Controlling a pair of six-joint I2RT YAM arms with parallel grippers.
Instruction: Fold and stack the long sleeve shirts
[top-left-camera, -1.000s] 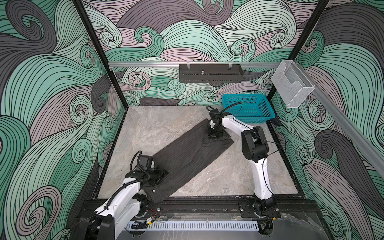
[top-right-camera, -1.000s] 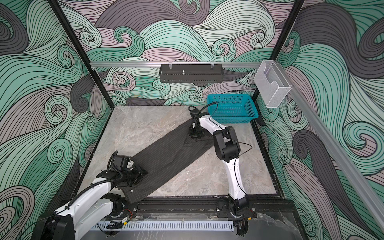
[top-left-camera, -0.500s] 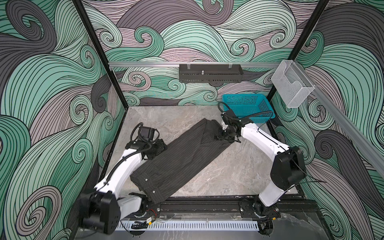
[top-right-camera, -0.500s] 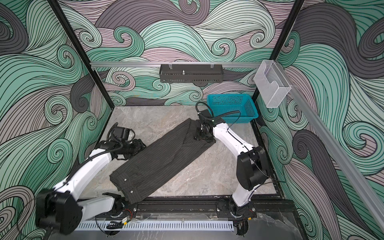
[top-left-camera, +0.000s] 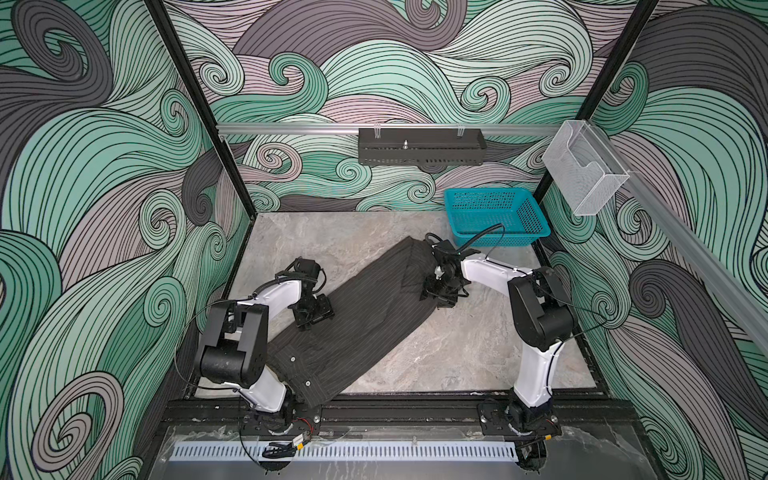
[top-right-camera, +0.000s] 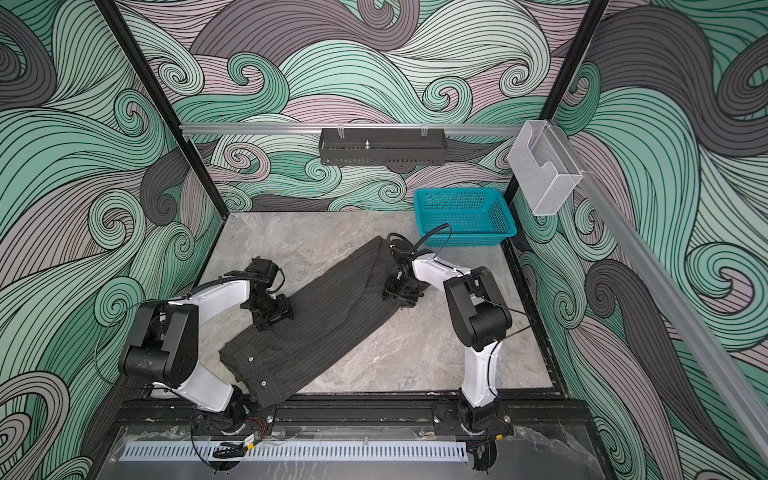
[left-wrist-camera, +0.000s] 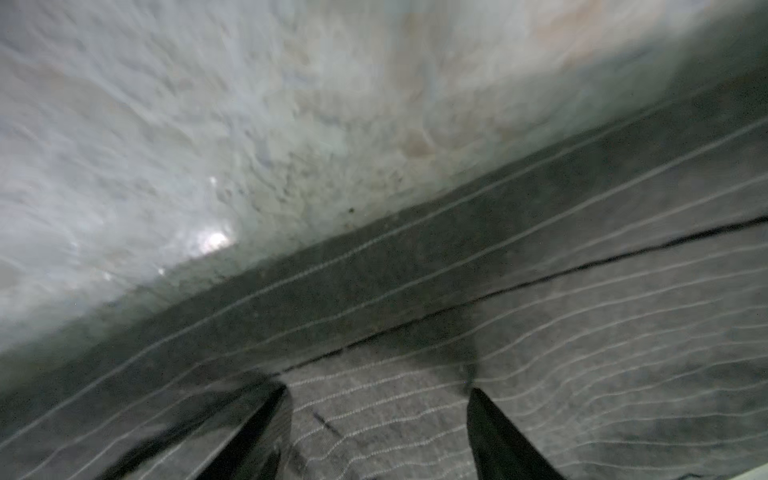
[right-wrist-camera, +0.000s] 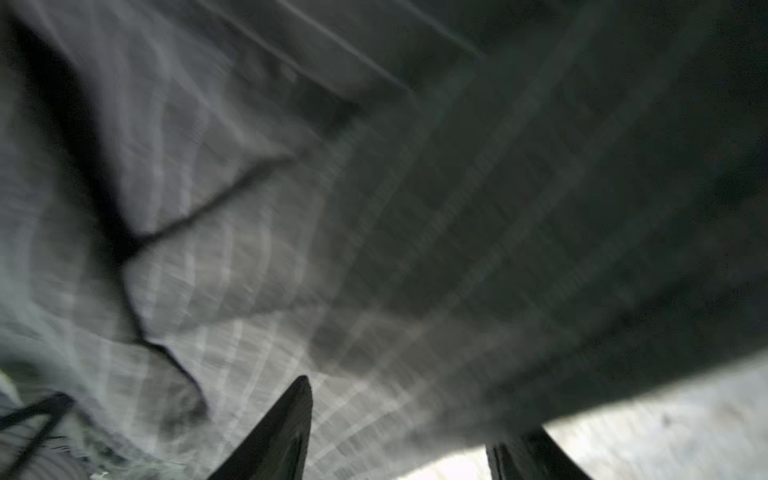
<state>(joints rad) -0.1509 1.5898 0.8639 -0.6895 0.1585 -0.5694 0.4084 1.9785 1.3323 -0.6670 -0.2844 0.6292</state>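
Note:
The long sleeve shirt (top-left-camera: 365, 320) (top-right-camera: 316, 324) is dark with thin pale pinstripes. It lies as a long folded strip running diagonally from the table's near left to the far right, with two whitish buttons at its near end. My left gripper (top-left-camera: 313, 316) (top-right-camera: 272, 316) is low over the strip's left long edge. Its fingers stand open over flat cloth (left-wrist-camera: 540, 332) in the left wrist view (left-wrist-camera: 378, 390). My right gripper (top-left-camera: 440, 293) (top-right-camera: 401, 293) is at the strip's far right end, open (right-wrist-camera: 419, 405), with rumpled cloth (right-wrist-camera: 457, 208) under it and nothing held.
A teal mesh basket (top-left-camera: 494, 216) (top-right-camera: 463, 216) stands at the far right corner, just behind the right gripper. Grey marble table (top-left-camera: 457, 353) shows to the right of the shirt. A black tray (top-left-camera: 419, 145) and a white mesh bin (top-left-camera: 582, 166) hang on the rails.
Both grippers have opened and let go of the shirt. The left gripper moved from the near end to the middle of the left edge. The right shifted along the far end.

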